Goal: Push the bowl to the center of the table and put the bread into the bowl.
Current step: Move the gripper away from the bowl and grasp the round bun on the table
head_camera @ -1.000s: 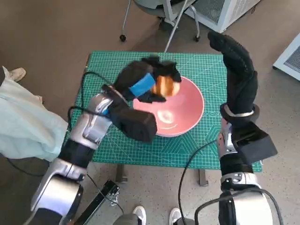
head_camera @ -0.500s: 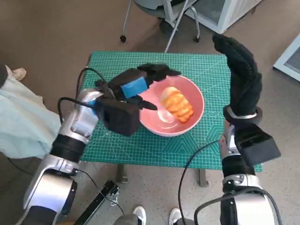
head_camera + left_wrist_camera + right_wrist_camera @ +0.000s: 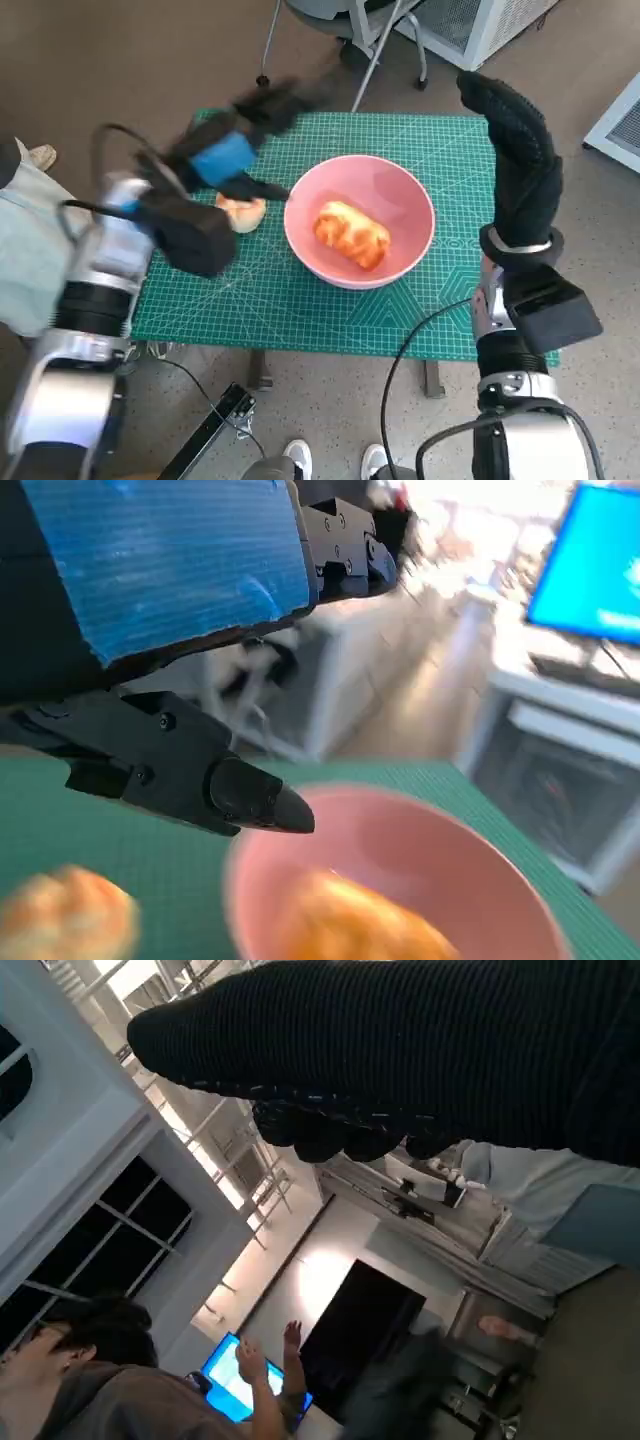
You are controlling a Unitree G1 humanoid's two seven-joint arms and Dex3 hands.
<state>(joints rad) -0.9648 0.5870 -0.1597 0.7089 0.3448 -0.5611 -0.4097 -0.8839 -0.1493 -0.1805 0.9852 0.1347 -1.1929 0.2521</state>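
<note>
Right hand (image 3: 520, 165) is raised upright at the desk's (image 3: 300, 300) right edge, fingers extended, holding nothing. Bread (image 3: 350, 234) lies inside the pink bowl (image 3: 400, 200) mid-desk. Left hand (image 3: 235, 140) hovers beyond a second bread piece (image 3: 241, 212), fingers apart, empty.

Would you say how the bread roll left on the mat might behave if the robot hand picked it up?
The bread roll looks puffy, so it is probably light and squashable. Its rounded shape might roll on the flat green mat if nudged.
</note>
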